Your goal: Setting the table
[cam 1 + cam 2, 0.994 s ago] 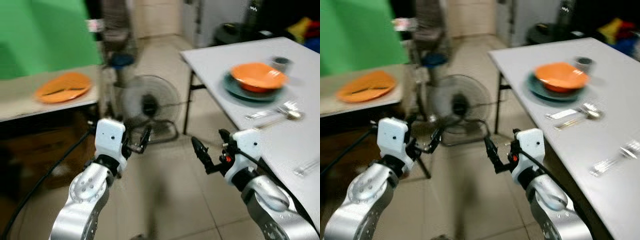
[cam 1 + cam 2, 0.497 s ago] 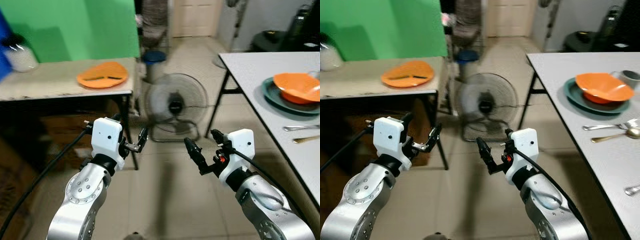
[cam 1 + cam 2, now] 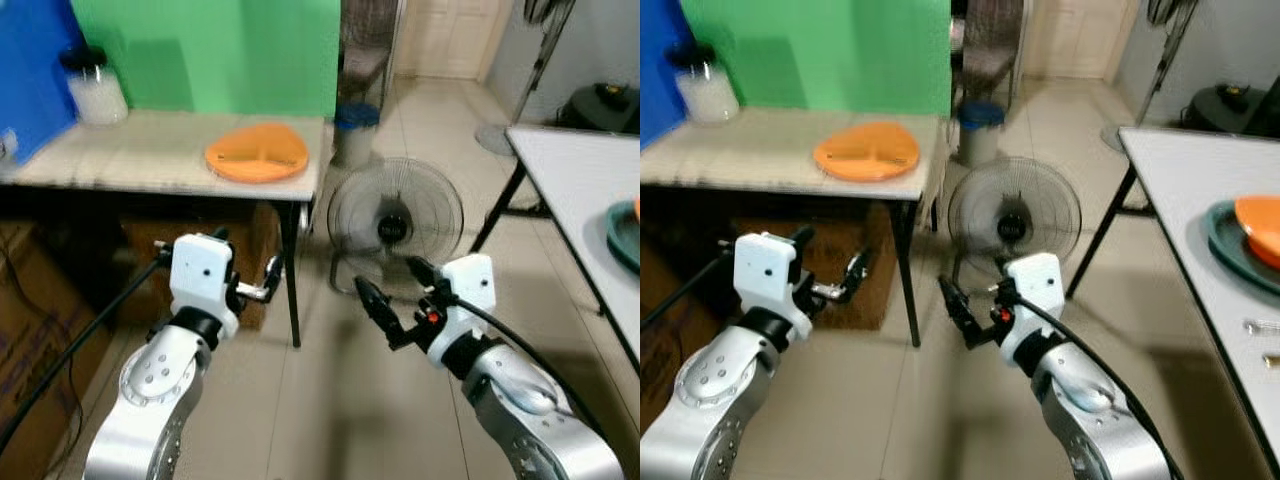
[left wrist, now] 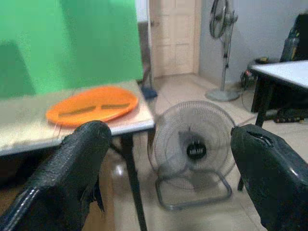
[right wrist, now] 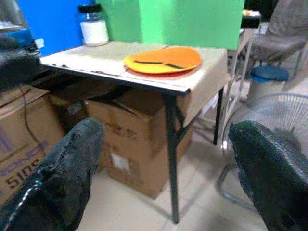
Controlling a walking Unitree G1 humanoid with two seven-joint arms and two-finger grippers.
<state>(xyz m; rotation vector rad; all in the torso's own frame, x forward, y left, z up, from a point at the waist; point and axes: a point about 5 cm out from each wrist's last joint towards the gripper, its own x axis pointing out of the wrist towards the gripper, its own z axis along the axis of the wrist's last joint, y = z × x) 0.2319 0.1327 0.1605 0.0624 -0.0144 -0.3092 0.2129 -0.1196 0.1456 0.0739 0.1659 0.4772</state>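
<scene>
An orange divided plate [image 3: 257, 152] lies on a beige side table [image 3: 150, 160] ahead and to my left. Both arms are held out over the tiled floor, short of that table. The wrist views show my left gripper [image 4: 171, 137] and my right gripper [image 5: 166, 134] open with nothing between their fingers. At the right edge stands a white dining table [image 3: 1170, 160]. It carries an orange bowl [image 3: 1262, 222] on a teal plate [image 3: 1225, 240], with cutlery [image 3: 1260, 327] beside them.
A floor fan [image 3: 394, 222] stands between the two tables, with a blue-lidded bin [image 3: 357, 118] and a chair behind it. A white-filled jar [image 3: 90, 88] and a blue container [image 3: 30, 70] sit on the side table. Cardboard boxes [image 5: 139, 139] are stacked under it.
The camera has swung left: the side table with the orange plate has come toward the middle and the dining table has slid to the right edge. Both grippers stay open and held out.
</scene>
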